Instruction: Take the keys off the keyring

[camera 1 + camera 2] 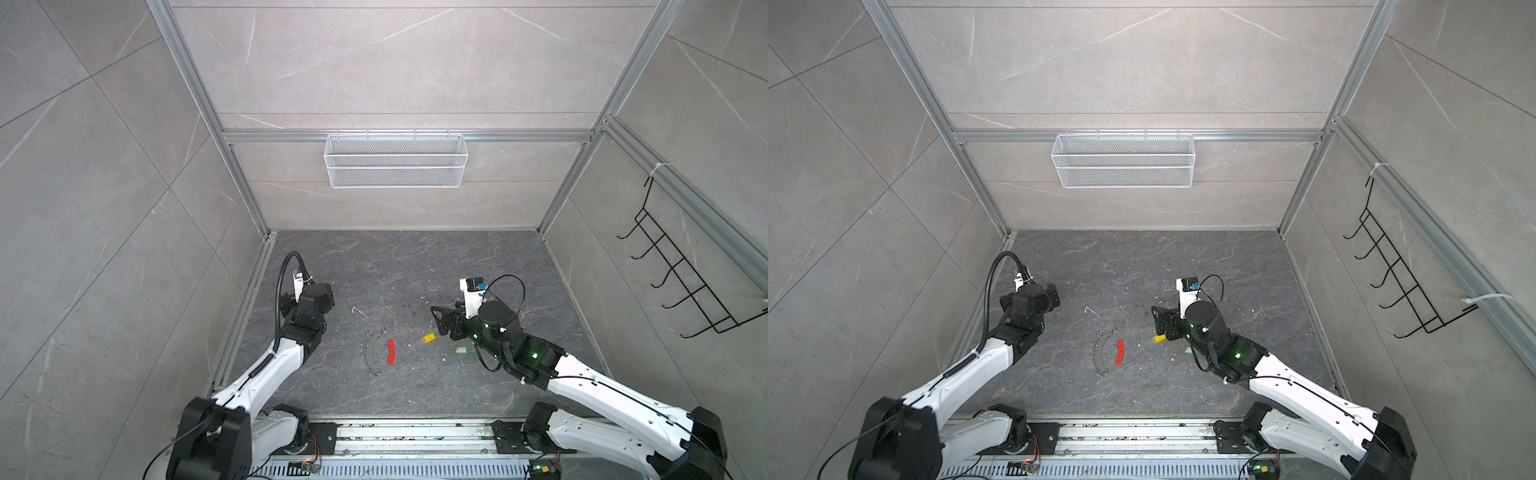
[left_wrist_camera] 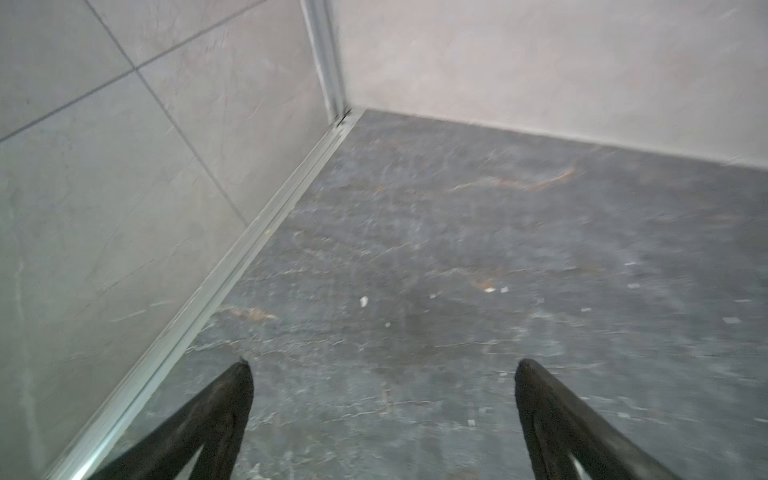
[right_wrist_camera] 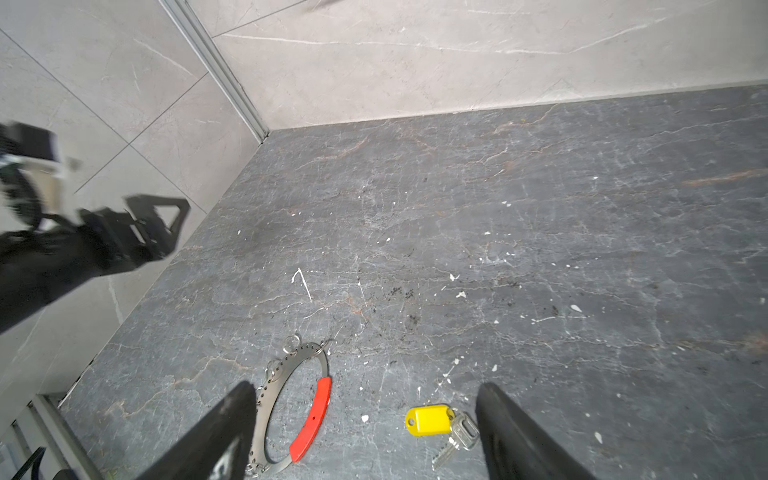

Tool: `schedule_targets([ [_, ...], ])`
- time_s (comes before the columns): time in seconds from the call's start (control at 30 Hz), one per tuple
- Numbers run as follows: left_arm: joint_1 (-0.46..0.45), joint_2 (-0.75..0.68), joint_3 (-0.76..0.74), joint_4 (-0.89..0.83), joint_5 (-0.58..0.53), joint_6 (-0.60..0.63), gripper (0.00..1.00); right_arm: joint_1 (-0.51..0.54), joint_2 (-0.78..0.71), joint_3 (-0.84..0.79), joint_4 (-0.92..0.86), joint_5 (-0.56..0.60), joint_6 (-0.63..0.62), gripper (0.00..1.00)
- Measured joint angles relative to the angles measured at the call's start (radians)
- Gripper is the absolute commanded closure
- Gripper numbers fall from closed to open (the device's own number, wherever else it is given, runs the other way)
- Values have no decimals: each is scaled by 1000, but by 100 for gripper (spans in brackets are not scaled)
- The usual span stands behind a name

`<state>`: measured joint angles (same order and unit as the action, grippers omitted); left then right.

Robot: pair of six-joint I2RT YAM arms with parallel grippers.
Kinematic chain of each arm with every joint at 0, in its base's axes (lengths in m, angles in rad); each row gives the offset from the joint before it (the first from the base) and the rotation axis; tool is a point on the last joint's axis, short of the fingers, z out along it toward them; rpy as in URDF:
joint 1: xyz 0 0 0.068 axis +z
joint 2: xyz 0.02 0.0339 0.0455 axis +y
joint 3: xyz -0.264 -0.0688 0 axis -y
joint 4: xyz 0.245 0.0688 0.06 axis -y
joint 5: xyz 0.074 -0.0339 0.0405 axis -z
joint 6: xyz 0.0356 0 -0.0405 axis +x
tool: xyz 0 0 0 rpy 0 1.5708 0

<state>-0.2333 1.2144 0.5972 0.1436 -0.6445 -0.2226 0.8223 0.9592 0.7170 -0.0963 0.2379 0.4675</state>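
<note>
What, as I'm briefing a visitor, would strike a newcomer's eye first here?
The red segment of the keyring glows against the dark floor, mid-scene. Just right of it in a top view lies the yellow-headed key, apart from the keyring, near the open right gripper.

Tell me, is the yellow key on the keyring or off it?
Off. The yellow key lies on the table, apart from the keyring, bare surface between them.

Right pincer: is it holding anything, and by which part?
Nothing. The right pincer is open, and the yellow key lies untouched on the table below.
</note>
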Motion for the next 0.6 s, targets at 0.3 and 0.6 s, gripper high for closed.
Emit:
schedule_targets([
  [0.3, 100, 246, -60, 182, 66, 111, 0, 0, -85, -7, -7, 52, -12, 1],
  [0.6, 164, 264, -157, 433, 236, 201, 0, 0, -156, -37, -16, 119, -11, 1],
])
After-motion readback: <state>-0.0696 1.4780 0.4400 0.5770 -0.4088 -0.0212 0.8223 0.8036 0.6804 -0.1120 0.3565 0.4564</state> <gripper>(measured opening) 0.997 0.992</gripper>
